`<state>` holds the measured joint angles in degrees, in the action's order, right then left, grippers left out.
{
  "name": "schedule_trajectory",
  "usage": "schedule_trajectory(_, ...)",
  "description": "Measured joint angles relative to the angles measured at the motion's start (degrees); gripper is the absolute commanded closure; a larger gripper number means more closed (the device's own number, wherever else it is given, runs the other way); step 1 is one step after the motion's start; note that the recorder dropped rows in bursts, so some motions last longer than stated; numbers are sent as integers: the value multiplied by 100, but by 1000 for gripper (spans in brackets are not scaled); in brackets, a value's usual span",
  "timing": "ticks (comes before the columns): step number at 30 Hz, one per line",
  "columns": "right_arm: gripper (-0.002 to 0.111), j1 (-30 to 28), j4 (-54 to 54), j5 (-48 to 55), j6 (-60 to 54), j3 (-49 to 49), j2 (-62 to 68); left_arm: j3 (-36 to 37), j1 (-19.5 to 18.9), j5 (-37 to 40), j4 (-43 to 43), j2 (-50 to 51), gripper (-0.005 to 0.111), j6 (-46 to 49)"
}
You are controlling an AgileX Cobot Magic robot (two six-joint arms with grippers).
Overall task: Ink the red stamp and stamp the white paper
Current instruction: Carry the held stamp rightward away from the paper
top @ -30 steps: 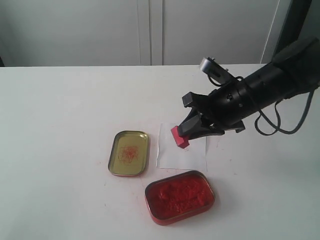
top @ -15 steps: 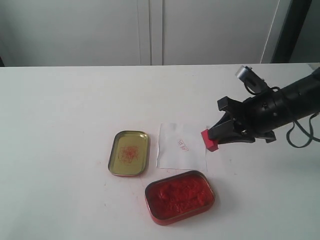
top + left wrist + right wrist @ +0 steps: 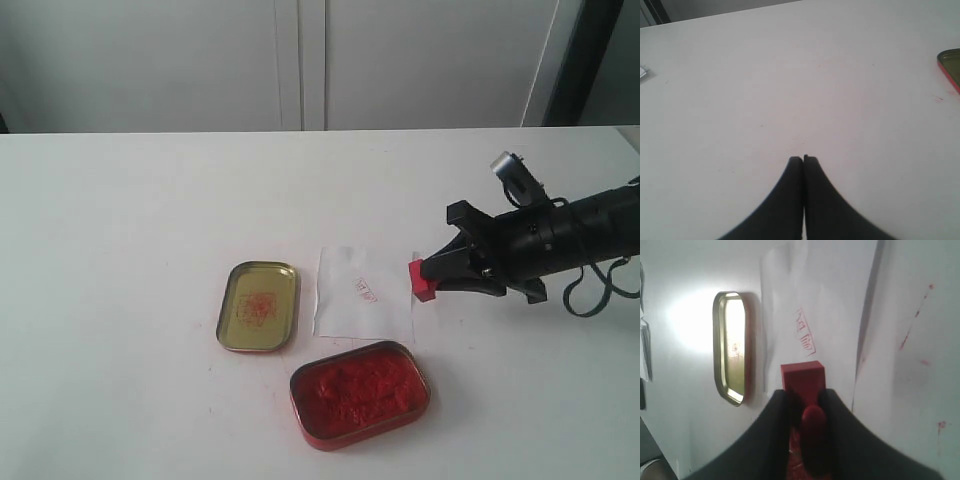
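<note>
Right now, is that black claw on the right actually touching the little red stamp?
Touching. The right wrist view shows the fingers of the right gripper pressed against both sides of the red stamp, no gap.

A white worktop (image 3: 120,220) is filling most of the exterior view, its far edge running straight across the scene. Behind it, pale grey-white panels (image 3: 150,60) are standing upright, with 2 narrow vertical seams (image 3: 300,60) showing near the middle. A dark post (image 3: 575,60) is slanting down at the far right. Soft, even light is falling on the surface, and small red specks (image 3: 910,335) are dotting it in the right wrist view.
</note>
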<state>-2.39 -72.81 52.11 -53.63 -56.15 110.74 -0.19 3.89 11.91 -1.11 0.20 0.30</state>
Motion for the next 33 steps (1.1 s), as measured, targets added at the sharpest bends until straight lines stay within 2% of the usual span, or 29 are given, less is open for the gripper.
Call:
schedule_trajectory(16, 107, 0, -305, -539, -288, 0, 544, 0, 0, 0, 0, 0, 107, 0)
schedule_trajectory(30, 68, 0, -317, -692, -288, 0, 544, 0, 0, 0, 0, 0, 107, 0)
schedule_trajectory(33, 64, 0, -317, -756, -288, 0, 544, 0, 0, 0, 0, 0, 107, 0)
